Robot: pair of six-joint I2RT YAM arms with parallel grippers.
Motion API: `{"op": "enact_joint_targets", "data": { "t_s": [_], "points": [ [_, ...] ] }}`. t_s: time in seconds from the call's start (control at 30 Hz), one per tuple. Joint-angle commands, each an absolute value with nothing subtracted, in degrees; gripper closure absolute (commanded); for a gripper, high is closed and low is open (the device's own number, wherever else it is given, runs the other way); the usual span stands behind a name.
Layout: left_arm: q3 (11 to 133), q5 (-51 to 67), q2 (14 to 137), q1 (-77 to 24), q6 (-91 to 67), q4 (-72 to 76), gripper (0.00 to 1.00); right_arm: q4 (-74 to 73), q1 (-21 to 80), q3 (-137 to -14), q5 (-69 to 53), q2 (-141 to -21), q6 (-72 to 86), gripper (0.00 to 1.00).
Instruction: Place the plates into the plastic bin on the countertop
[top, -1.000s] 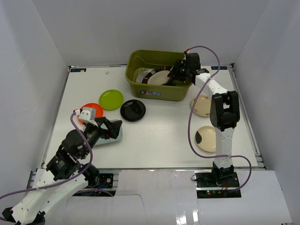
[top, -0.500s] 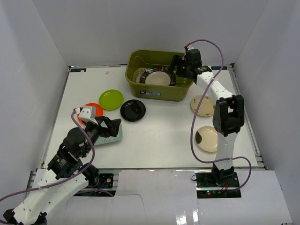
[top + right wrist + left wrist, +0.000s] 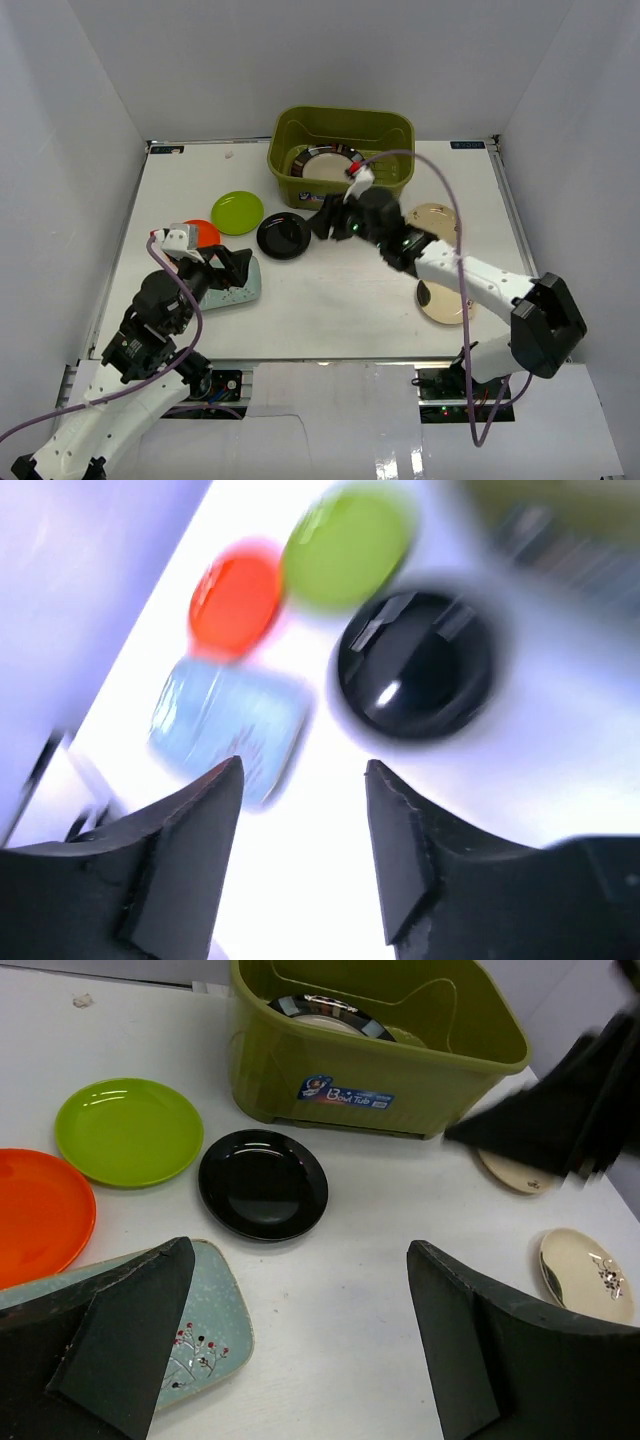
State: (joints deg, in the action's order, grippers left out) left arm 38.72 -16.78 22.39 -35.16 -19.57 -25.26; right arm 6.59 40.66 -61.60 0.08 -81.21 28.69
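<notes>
Top external: right gripper is half open, empty, beside the black plate; left gripper is spread wide over the grey plate, near the orange plate.

The only writing I could find was on a small blue-and-white label, stuck to the side of the bin that faced my left wrist camera. Its larger script began with a B and seemed to end in "Tub"; I could not make out the letters between. A round logo sat at its left end, too small to read. My right wrist view was too blurred for any reading.
</notes>
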Motion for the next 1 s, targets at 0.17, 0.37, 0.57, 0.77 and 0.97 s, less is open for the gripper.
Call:
{"op": "enact_joint_targets", "data": {
  "t_s": [0.17,0.37,0.57,0.77,0.97],
  "points": [
    [38.14,-18.20,20.56,-34.28,-19.95,-24.87,0.02,29.01,57.47,-52.90,1.24,-97.08,45.70,0.37],
    [38.23,-16.61,21.53,-34.10,-19.86,-24.96,0.02,29.79,60.64,-60.63,-2.19,-108.61,47.80,0.29],
    [38.06,-16.88,21.44,-34.19,-19.86,-24.96,0.02,31.91,60.73,-63.10,-0.35,-115.82,51.59,0.46],
    [38.15,-17.14,22.24,-34.19,-19.77,-24.96,0.02,33.39,60.82,-66.36,-0.35,-121.64,57.03,0.58],
    [37.97,-18.28,21.09,-34.10,-19.69,-24.96,0.02,34.71,60.82,-63.73,-0.35,-119.45,58.01,0.90]
  ]
}}
